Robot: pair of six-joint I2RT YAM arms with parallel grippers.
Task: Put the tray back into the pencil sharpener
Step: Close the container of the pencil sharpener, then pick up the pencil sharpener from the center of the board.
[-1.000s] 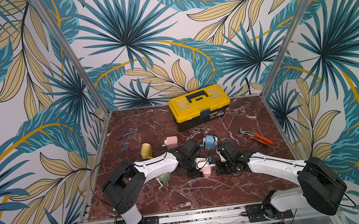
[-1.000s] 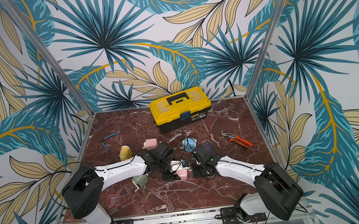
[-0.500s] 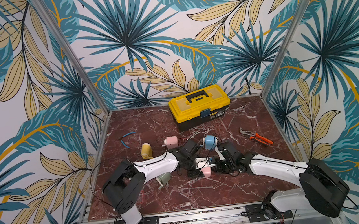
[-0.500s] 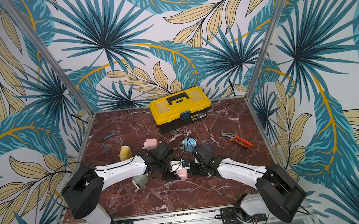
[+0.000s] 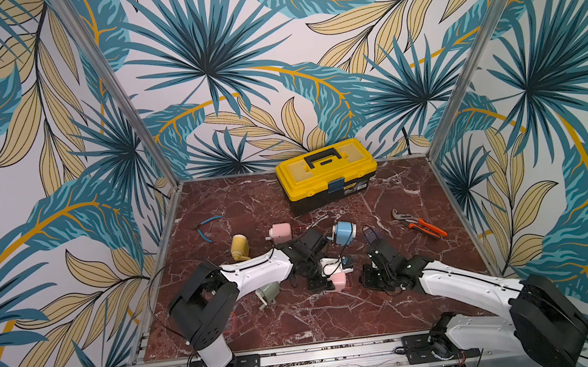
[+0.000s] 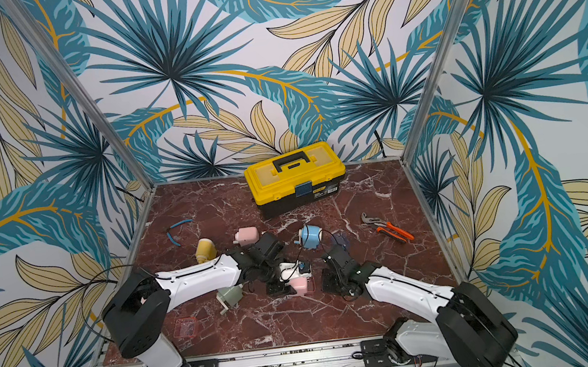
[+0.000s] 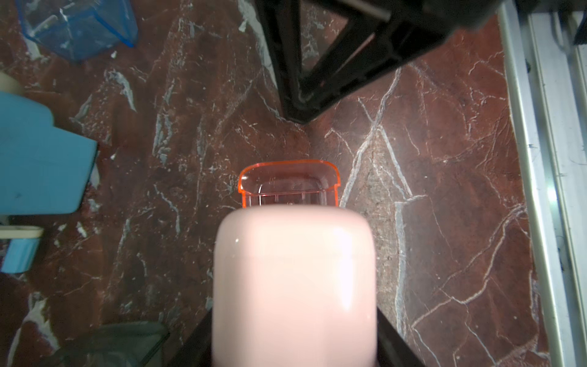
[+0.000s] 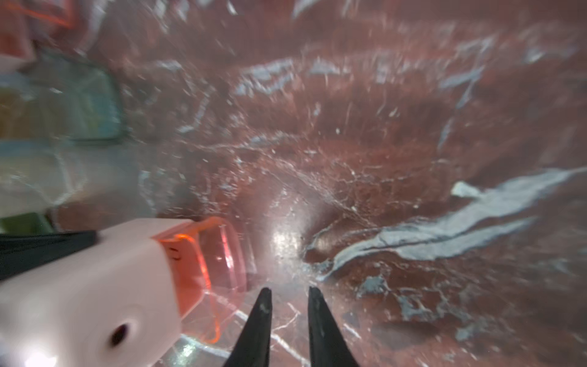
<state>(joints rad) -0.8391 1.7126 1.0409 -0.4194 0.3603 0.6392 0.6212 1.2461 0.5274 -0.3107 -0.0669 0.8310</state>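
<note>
Near the middle of the marble tabletop (image 5: 338,322), the left gripper (image 7: 295,346) is clamped on the sides of a pink pencil sharpener (image 7: 293,270). Its clear orange tray (image 7: 288,186) sits partly in its slot, one end sticking out. Just to the right, the right gripper (image 8: 287,302) has its fingertips narrowly parted around nothing, just beside that protruding end.

- Nothing legible on any object, arm or wall.
- Pale label (image 5: 350,187) on front of yellow toolbox (image 5: 324,167): print too small to read.
</note>
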